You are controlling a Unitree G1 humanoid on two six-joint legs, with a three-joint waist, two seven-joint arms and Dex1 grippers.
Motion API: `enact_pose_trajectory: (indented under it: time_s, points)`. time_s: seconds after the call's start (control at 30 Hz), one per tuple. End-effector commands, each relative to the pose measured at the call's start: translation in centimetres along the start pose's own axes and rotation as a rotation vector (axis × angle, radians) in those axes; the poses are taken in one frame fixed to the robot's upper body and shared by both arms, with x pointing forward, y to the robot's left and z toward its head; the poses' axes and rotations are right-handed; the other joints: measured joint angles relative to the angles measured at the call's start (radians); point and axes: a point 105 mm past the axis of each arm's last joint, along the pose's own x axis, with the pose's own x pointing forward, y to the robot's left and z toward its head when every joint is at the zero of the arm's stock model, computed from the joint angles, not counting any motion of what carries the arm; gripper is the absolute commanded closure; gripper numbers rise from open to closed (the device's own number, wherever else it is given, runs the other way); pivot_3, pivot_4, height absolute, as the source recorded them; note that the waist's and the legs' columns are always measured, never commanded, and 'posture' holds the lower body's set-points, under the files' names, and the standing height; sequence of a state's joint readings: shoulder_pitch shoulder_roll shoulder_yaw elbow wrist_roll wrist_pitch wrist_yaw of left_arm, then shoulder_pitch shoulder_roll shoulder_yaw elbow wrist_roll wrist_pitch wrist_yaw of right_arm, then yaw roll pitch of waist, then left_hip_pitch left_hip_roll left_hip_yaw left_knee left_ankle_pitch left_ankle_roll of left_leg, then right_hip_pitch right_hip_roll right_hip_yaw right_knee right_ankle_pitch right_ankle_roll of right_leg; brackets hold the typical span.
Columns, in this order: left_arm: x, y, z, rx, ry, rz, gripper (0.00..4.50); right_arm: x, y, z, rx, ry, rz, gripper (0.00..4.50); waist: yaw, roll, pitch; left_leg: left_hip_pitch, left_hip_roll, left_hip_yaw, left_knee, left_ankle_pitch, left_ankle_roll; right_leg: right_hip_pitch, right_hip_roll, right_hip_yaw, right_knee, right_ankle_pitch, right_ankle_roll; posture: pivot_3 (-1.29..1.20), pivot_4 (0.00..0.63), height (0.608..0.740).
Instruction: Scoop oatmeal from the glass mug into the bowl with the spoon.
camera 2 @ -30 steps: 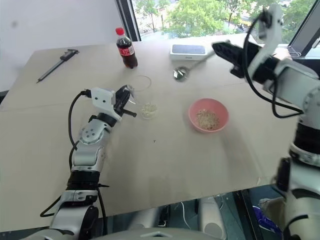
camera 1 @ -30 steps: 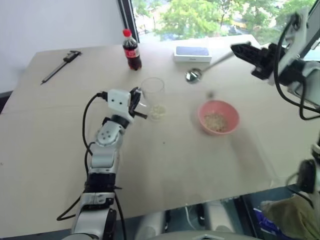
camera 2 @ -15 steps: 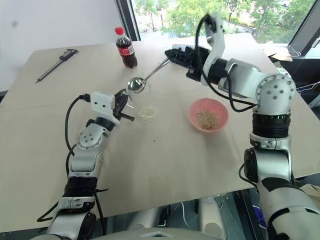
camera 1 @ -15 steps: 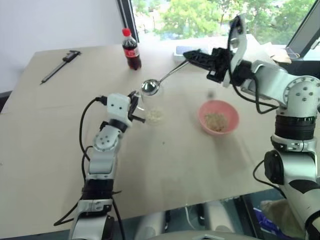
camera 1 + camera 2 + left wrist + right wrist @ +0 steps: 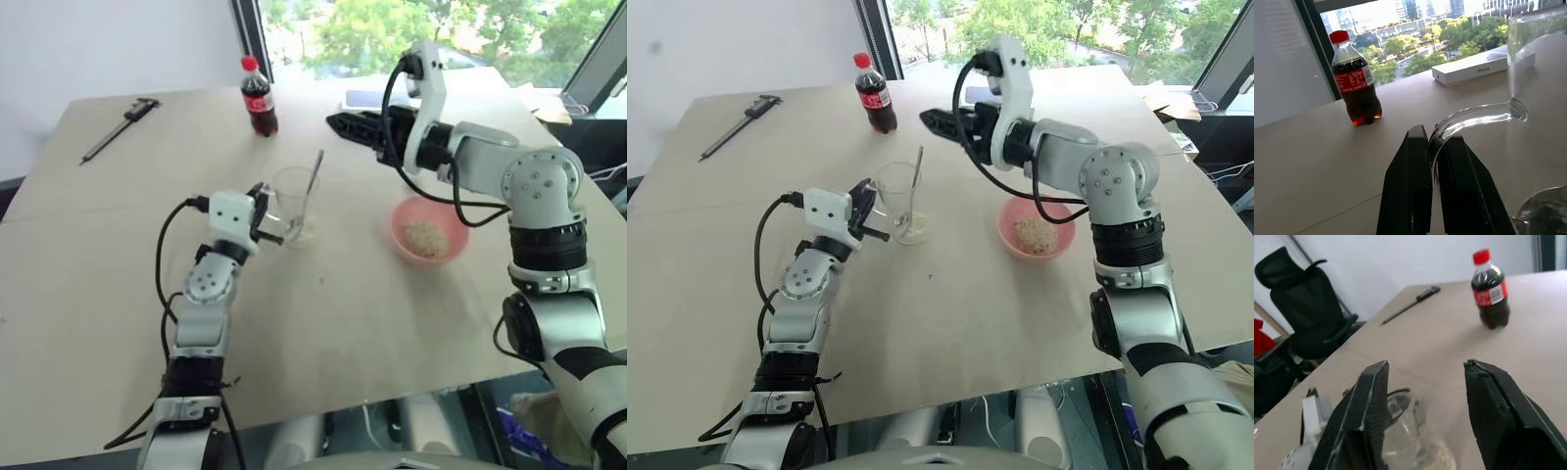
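The glass mug [image 5: 293, 202] stands upright left of centre, a little oatmeal [image 5: 305, 233] in its bottom. My left gripper [image 5: 1432, 143] is shut on the mug's curved handle. The spoon [image 5: 315, 176] leans inside the mug, its handle sticking up past the rim, with nothing holding it. Just beyond and above the mug, my right gripper [image 5: 338, 123] hangs open and empty; its wrist view looks down on the mug [image 5: 1405, 431]. The pink bowl [image 5: 428, 230] sits right of the mug with oatmeal [image 5: 423, 236] in it.
A cola bottle [image 5: 259, 98] with a red cap stands behind the mug. A white box [image 5: 1481, 68] lies at the table's far edge and a dark caliper [image 5: 120, 127] at the far left. A black office chair [image 5: 1308, 313] stands beyond the table.
My right gripper swung left with the spoon until it was over the mug, then opened. The spoon now stands loose in the mug. The left gripper kept its hold on the handle.
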State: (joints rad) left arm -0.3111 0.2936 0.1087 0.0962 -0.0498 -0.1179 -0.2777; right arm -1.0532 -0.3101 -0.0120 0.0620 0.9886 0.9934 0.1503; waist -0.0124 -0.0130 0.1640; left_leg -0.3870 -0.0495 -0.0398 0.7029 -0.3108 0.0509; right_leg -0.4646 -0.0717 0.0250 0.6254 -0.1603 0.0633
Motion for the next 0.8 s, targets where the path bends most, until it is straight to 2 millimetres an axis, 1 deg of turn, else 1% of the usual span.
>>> enact_pose_trajectory:
  time_s: [0.03,0.27,0.33,0.37,0.4,0.47,0.5,0.53,0.57,0.67,0.8]
  points:
    - [0.0,0.6,1.2,0.012,-0.065,0.022,4.50,-0.7,-0.4,2.3,-0.040,-0.088,-0.022,2.23,-0.001,0.000,0.000,0.000,0.000,0.000,0.000,0.000,0.000,0.000,0.000,0.000,0.000,0.000,0.000,0.00,0.150,0.740]
    - [0.0,0.5,0.4,0.001,-0.063,0.010,4.50,-1.1,-0.8,2.1,-0.039,-0.095,-0.045,2.23,-0.003,0.000,0.000,0.000,0.000,0.000,0.000,0.000,0.000,0.000,0.000,0.000,0.000,0.000,0.000,0.00,0.150,0.740]
    - [0.1,0.5,0.4,0.001,-0.068,0.010,3.74,-1.2,-0.9,2.2,-0.041,-0.099,-0.049,2.17,-0.003,0.000,0.000,0.000,0.000,0.000,0.000,0.000,0.000,0.000,0.000,0.000,0.000,0.000,0.000,0.00,0.150,0.740]
    - [0.1,0.5,0.4,0.000,-0.072,0.010,3.45,-1.2,-0.9,2.3,-0.041,-0.101,-0.050,2.17,-0.003,0.000,0.000,0.000,0.000,0.000,0.000,0.000,0.000,0.000,0.000,0.000,0.000,0.000,0.000,0.00,0.150,0.740]
    - [0.0,0.6,0.4,0.000,-0.073,0.012,3.07,-1.2,-0.9,2.3,-0.042,-0.104,-0.051,2.17,-0.002,0.000,0.000,0.000,0.000,0.000,0.000,0.000,0.000,0.000,0.000,0.000,0.000,0.000,0.000,0.00,0.150,0.740]
    - [0.0,0.7,0.3,-0.001,-0.076,0.014,2.09,-1.3,-1.0,2.4,-0.045,-0.109,-0.054,2.17,-0.002,0.000,0.000,0.000,0.000,0.000,0.000,0.000,0.000,0.000,0.000,0.000,0.000,0.000,0.000,0.00,0.150,0.740]
    - [-0.1,0.7,0.3,-0.002,-0.077,0.015,1.85,-1.3,-1.0,2.4,-0.046,-0.111,-0.056,2.17,-0.002,0.000,0.000,0.000,0.000,0.000,0.000,0.000,0.000,0.000,0.000,0.000,0.000,0.000,0.000,0.00,0.150,0.740]
    - [-0.2,0.7,0.3,-0.006,-0.078,0.010,1.21,-1.3,-1.0,2.4,-0.046,-0.112,-0.058,2.17,-0.002,0.000,0.000,0.000,0.000,0.000,0.000,0.000,0.000,0.000,0.000,0.000,0.000,0.000,0.000,0.00,0.150,0.740]
    - [-0.4,0.6,0.4,-0.009,-0.081,0.002,0.88,-1.4,-1.0,2.4,-0.050,-0.114,-0.056,2.17,-0.002,0.000,0.000,0.000,0.000,0.000,0.000,0.000,0.000,0.000,0.000,0.000,0.000,0.000,0.000,0.00,0.150,0.740]
    - [-0.9,0.4,0.6,-0.010,-0.083,-0.009,0.88,-1.5,-1.0,2.5,-0.052,-0.117,-0.053,2.17,-0.003,0.000,0.000,0.000,0.000,0.000,0.000,0.000,0.000,0.000,0.000,0.000,0.000,0.000,0.000,0.00,0.150,0.740]
    - [-2.2,0.4,0.8,0.005,-0.065,-0.021,0.88,-1.9,-1.1,2.4,-0.062,-0.121,-0.056,2.17,-0.005,0.000,0.000,0.000,0.000,0.000,-0.001,0.000,0.000,0.000,0.000,0.000,0.000,0.000,0.000,0.00,0.150,0.740]
